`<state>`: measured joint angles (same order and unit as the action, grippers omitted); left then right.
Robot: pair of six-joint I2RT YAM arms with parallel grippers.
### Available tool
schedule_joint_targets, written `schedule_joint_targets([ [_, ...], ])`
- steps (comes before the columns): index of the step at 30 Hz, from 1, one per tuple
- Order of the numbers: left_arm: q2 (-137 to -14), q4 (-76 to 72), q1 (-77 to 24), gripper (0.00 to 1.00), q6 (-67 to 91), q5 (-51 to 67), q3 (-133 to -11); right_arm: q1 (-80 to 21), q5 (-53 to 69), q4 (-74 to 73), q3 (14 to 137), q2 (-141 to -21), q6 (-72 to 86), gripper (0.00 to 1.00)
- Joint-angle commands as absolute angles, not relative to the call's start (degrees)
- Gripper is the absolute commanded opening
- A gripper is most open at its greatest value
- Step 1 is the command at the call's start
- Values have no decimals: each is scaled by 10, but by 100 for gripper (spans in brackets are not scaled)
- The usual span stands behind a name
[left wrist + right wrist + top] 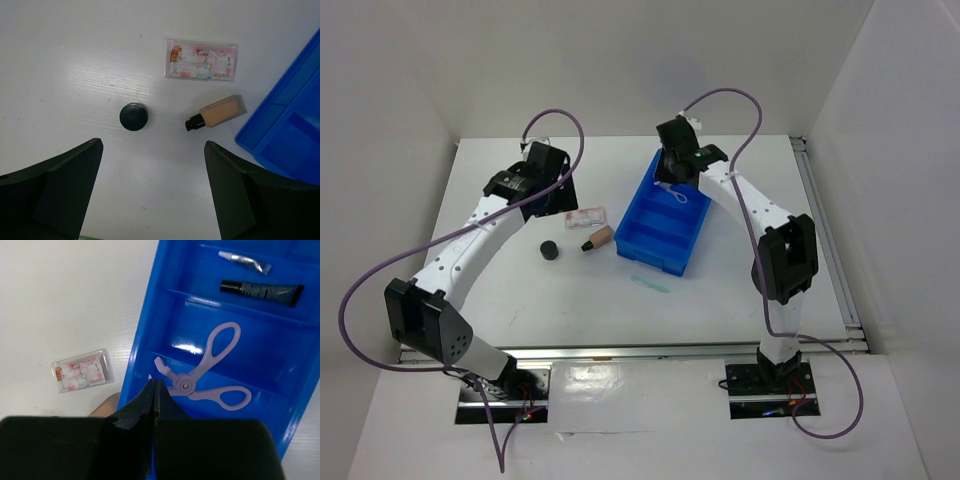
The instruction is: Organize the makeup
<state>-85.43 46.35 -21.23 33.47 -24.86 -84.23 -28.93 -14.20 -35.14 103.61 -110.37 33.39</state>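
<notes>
On the white table lie a black round pot (133,116), a tan tube with a black tip (217,112) and a pinkish flat packet (201,60). My left gripper (152,150) hovers above them, open and empty, with the pot just ahead of its fingers. In the top view the pot (550,250), tube (597,240) and packet (586,217) sit left of the blue tray (642,205). My right gripper (155,383) is shut on a purple loop tool, over the tray. A silvery stick (245,261) and a dark stick (262,289) lie in farther compartments.
A thin teal stick (650,284) lies on the table in front of the tray. The tray's near left rim (142,335) runs just beside my right fingertips. White walls enclose the table on the left, back and right.
</notes>
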Motion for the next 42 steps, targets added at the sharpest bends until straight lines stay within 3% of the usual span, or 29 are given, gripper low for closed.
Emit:
schedule_joint_targets([
  [1,-862,461,-211,96,333,-252,-841,-276,-141,-347,1067,-1121,389,0],
  [10,-882,461,-211,96,320,-264,-846,-242,-121,-275,1056,-1174,429,0],
  [20,-888,461,-211,96,309,-265,-851,-227,-74,-308,1096,-1221,440,0],
  [22,-888,461,-211,96,309,-270,-851,-227,-74,-308,1091,-1221,440,12],
  [23,-888,461,-211,96,309,-270,-856,-227,-74,-308,1091,-1216,440,28],
  [24,-888,461,-211,96,309,-275,-856,-227,-74,-308,1091,-1216,440,35],
  [27,-888,467,-211,96,309,-275,-861,-238,-85,-290,1073,-1183,423,45],
  [32,-866,467,-211,96,309,-269,-861,-271,-130,-277,1062,-1125,379,41],
  [34,-858,467,-211,96,309,-269,-861,-293,-148,-286,1054,-1105,365,33],
  [35,-848,472,-211,96,309,-264,-861,-301,-157,-292,1036,-1092,349,21],
  [38,-828,477,-211,96,309,-258,-861,-336,-170,-305,997,-1036,324,5],
  [42,-802,483,-211,96,309,-258,-861,-391,-171,-356,899,-967,301,5],
])
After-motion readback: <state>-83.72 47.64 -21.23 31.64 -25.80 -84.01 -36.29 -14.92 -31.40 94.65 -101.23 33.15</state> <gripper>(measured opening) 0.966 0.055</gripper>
